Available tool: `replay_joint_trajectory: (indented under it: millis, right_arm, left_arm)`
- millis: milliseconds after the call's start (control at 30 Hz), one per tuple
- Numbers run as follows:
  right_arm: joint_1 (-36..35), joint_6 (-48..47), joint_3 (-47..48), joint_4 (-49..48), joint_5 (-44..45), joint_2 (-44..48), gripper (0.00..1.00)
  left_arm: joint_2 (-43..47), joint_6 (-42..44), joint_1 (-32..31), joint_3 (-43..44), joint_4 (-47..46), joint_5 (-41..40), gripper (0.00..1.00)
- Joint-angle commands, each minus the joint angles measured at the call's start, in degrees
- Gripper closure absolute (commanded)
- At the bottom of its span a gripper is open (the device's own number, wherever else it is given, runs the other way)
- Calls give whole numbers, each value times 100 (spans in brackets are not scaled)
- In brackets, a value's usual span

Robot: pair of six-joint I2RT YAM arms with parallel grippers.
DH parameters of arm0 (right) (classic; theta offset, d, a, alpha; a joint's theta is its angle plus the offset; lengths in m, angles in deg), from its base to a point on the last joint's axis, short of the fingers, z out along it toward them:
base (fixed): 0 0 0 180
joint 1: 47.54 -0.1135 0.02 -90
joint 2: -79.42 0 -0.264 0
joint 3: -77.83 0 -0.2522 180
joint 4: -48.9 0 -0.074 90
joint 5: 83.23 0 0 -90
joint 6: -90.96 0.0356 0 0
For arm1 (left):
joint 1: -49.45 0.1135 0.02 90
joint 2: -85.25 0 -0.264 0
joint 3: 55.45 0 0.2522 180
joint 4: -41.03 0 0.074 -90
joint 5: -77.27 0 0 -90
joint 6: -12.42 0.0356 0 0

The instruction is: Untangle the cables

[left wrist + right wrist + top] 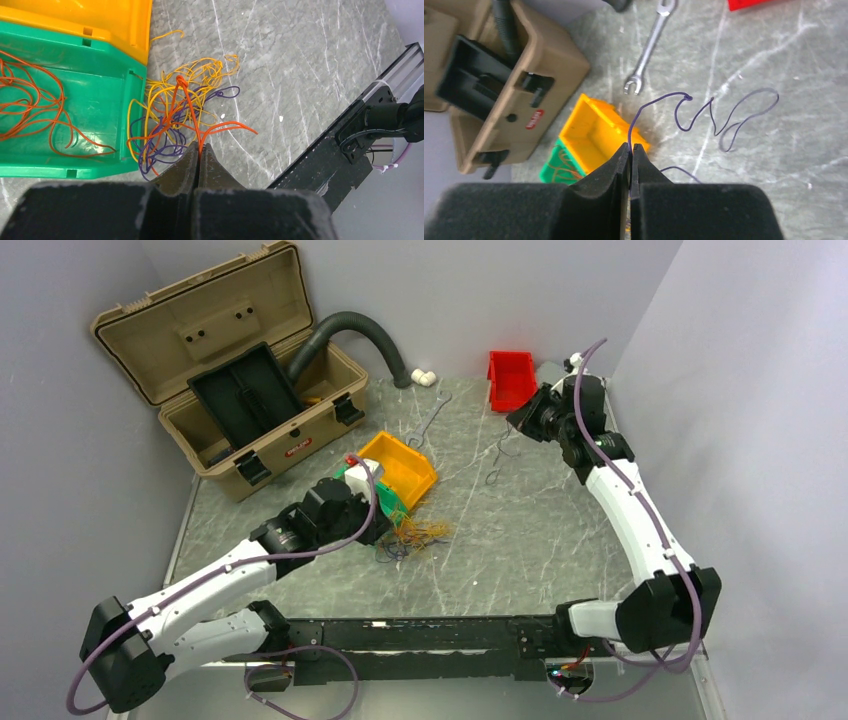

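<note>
The cables (412, 535) lie as a small tangle of orange, yellow and purple wires on the table, just in front of the green bin (388, 504). In the left wrist view the tangle (175, 105) sits beside the green bin's wall (136, 85). My left gripper (199, 146) is shut on one orange wire (191, 112) that leads up out of the tangle. Several orange wires (30, 107) lie inside the green bin. My right gripper (630, 146) is far right, near the red bin, shut on a thin purple wire (724, 122) that trails loose over the table (497, 465).
An orange-yellow bin (428, 476) stands behind the green one. An open tan toolbox (240, 390) with a ribbed grey hose (360, 330) is at the back left. A red bin (510, 378) is at the back right. A wrench (649, 50) lies mid-table. A black rail (420, 635) runs along the near edge.
</note>
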State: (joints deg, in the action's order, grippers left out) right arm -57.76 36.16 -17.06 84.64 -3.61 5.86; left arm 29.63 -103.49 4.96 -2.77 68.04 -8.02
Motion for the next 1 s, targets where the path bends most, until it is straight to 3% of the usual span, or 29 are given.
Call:
replay_joint_trajectory:
  millis: [0, 167, 300, 333, 400, 433, 533, 700, 967]
  right_arm:
    - [137, -158, -187, -276, 342, -362, 88]
    - [173, -435, 217, -223, 664, -1599, 91]
    - [169, -472, 359, -163, 976, -2243, 85]
    - [165, -511, 309, -159, 1114, -2284, 75]
    - [164, -579, 206, -101, 1417, -2339, 13]
    - [166, -568, 168, -41, 1536, -2365, 2]
    - [180, -373, 45, -36, 1527, -2407, 0]
    - [175, -196, -139, -647, 549, -2616, 0]
    - [170, -736, 310, -347, 928, -3551, 0]
  left_arm:
    - [15, 207, -30, 313, -253, 80, 100]
    - [-107, 244, -27, 339, -348, 167, 100]
    - [-162, 235, -25, 345, -382, 242, 100]
    - [-156, 229, -25, 340, -391, 255, 100]
    - [-144, 229, -26, 315, -422, 276, 100]
    - [-143, 235, -25, 306, -426, 264, 100]
    - [-183, 285, -25, 321, -421, 242, 100]
    - [-192, 340, -25, 342, -383, 233, 100]
    - [9, 368, -29, 302, -256, 78, 100]
